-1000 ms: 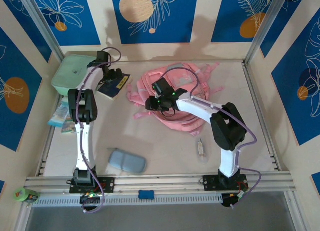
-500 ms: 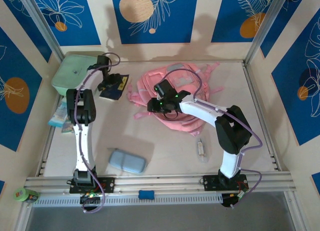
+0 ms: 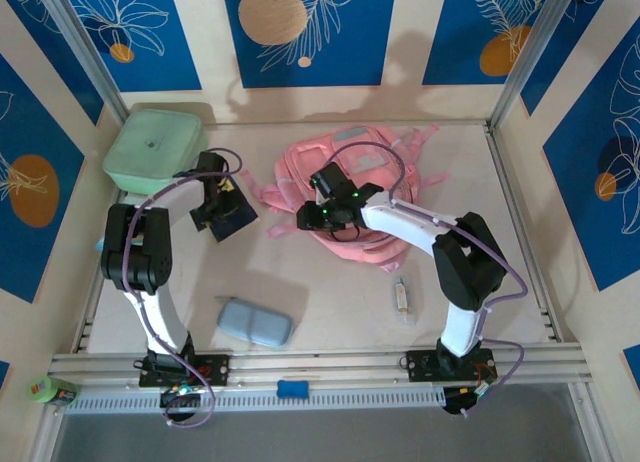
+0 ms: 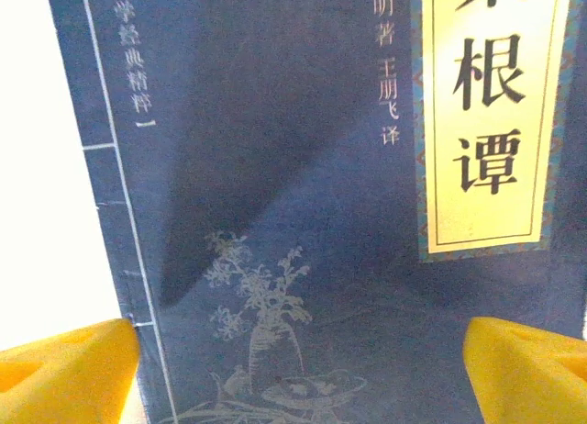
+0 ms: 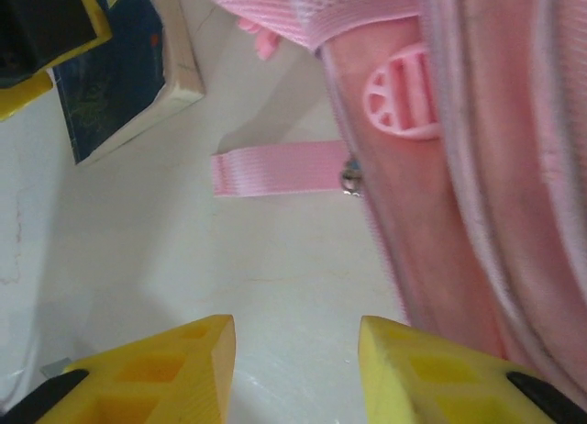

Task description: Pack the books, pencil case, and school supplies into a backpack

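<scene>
Booklet (image 3: 232, 220) first: navy cover, sitting at the far left of the surface (image 3: 330, 282), just this side of the mint-green box (image 3: 155, 145) and left of the backpack (image 3: 365, 177). On my left wrist camera the cover sits very close to the lens, its yellow label (image 4: 491, 121) at the upper right (printed characters on it, and a faint plant drawing lower down the cover). My left hand (image 4: 303, 364) is right over the booklet with its jaws spread wide, one yellow fingertip (image 4: 64, 364) at each bottom corner of that view. I cannot tell whether they are pressing on the booklet's edges or merely straddling it. The backpack, pink, lies flat at the far middle of the surface, with straps trailing toward the back wall. My right hand (image 5: 293, 369) is at its left edge, low over the surface, jaws partly apart with bare surface between them and nothing held; its right finger is just beside the pack's fabric. Ahead of it a pink strap (image 5: 275, 172) lies flat on the surface, and a pink plastic buckle (image 5: 402, 92) sits on the pack's side. The pencil case (image 3: 255, 323) lies near the front, between the two arm bases, well apart from the backpack. The wrapped stick (image 3: 402, 297) lies to its right, near the right arm.
</scene>
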Robot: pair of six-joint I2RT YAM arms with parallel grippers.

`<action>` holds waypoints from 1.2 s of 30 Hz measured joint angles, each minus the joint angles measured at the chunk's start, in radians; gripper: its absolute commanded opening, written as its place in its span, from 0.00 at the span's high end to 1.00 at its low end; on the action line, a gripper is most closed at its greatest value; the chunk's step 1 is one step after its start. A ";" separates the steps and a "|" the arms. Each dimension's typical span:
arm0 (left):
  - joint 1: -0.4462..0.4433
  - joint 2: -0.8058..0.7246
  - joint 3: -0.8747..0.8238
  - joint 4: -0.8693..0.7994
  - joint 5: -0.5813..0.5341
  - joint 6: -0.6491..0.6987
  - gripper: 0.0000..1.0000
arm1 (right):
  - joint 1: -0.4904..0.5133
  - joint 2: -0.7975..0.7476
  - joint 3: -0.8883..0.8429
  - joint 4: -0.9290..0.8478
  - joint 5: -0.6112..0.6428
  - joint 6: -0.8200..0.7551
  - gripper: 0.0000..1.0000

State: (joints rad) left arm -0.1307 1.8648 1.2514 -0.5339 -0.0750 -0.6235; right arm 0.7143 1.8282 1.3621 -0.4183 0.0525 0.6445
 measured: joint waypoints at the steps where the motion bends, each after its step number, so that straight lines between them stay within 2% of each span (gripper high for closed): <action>1: 0.003 -0.001 0.000 0.009 0.006 0.000 0.11 | 0.006 0.032 0.042 -0.002 -0.008 -0.006 0.60; 10: 0.009 0.003 0.018 0.017 -0.002 -0.035 0.13 | 0.023 0.226 0.258 -0.005 -0.058 -0.040 0.58; 15: 0.002 0.004 0.014 0.019 -0.041 -0.051 0.13 | 0.026 0.242 0.277 -0.013 -0.057 -0.059 0.58; 27: -0.053 -0.054 -0.137 0.060 -0.060 -0.077 0.28 | 0.024 0.285 0.349 -0.039 -0.073 -0.090 0.58; 36: -0.109 -0.227 -0.343 0.071 -0.061 -0.079 0.29 | 0.035 0.372 0.420 -0.069 -0.102 -0.092 0.58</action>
State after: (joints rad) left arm -0.2394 1.6382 0.9089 -0.4633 -0.1360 -0.7025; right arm 0.7490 2.1998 1.7821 -0.4877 -0.0494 0.5529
